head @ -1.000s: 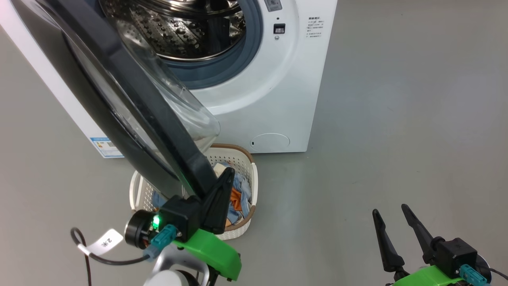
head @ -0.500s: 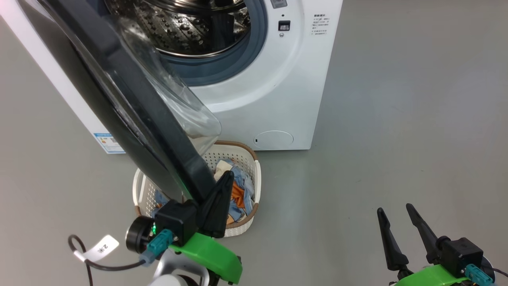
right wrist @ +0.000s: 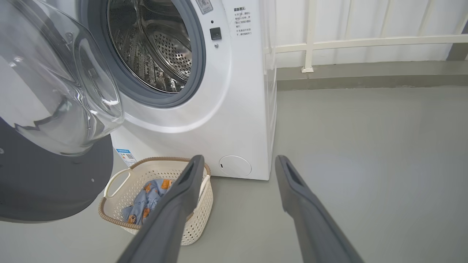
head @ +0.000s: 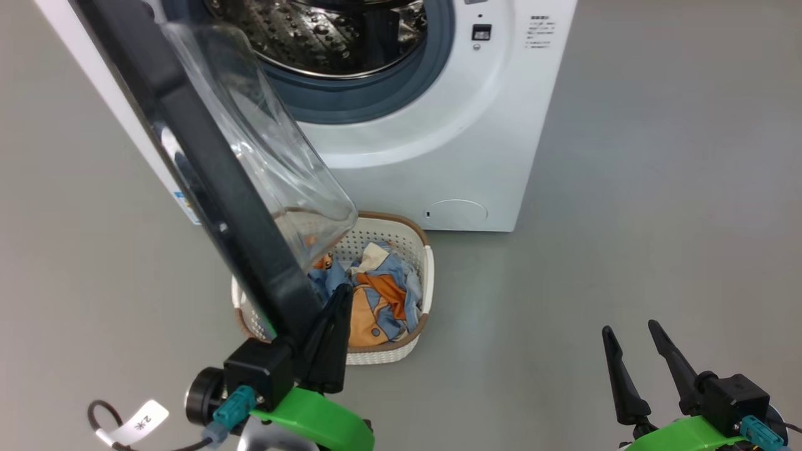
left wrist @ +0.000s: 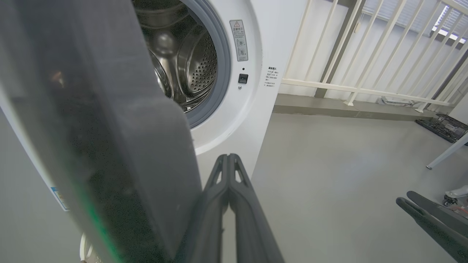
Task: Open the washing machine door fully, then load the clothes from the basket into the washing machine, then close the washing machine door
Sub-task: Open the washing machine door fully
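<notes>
The job is at its first step: getting the washing machine door (head: 207,169) open all the way. In the head view the door swings out toward ten o'clock, with its glass bowl hanging over the basket (head: 428,275). It is open a good way, but I think not fully yet.

The left gripper (head: 341,295) is at seven o'clock. Its two fingers are pressed together with nothing between them. They lie along the door's black edge, on the basket side. They look to be touching the edge, but the door hides that spot, so I am not sure.

The right gripper (head: 630,327) waits at five o'clock, well apart from everything, with its fingers spread and empty.

The basket sits on the floor just in front of the washing machine (head: 438,150), at six o'clock from the drum (head: 332,31). The clothes (head: 376,300) are all in it.

Next, the left arm likely needs to push the door farther toward nine o'clock, so it stops hanging over the basket. Then a gripper can reach down for the clothes.
</notes>
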